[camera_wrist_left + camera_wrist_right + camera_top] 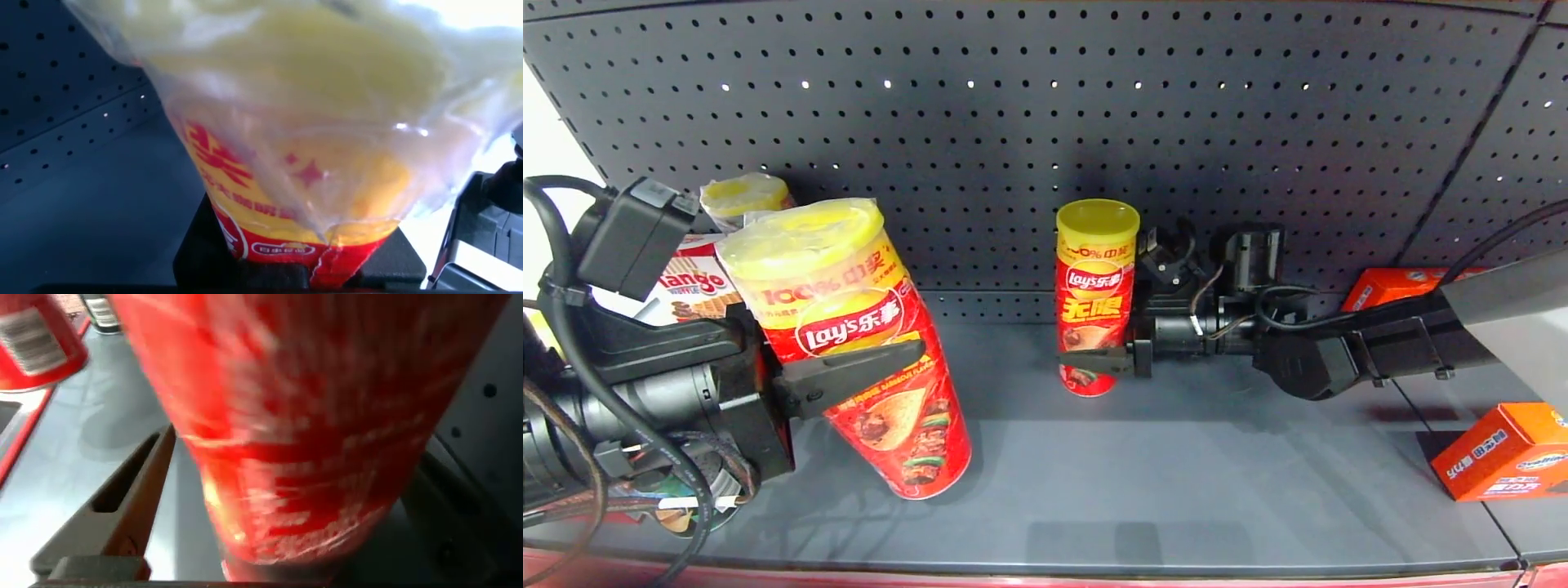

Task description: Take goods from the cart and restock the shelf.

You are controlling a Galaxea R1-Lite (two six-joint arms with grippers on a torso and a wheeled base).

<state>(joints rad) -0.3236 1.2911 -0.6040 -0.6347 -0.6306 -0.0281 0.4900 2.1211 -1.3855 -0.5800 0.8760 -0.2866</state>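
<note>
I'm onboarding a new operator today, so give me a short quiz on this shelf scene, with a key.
1. True or false: the large chips can held by the left gripper stands upright.
2. What lies at the robot's right end of the shelf? A) orange boxes B) glass bottles C) green bags
3. Fill in: the smaller can at the right gripper has a ___ lid.
Key: 1 false, it is tilted. 2 A. 3 yellow.

Labels on tilted can (849, 327), upright can (1094, 298)
</note>
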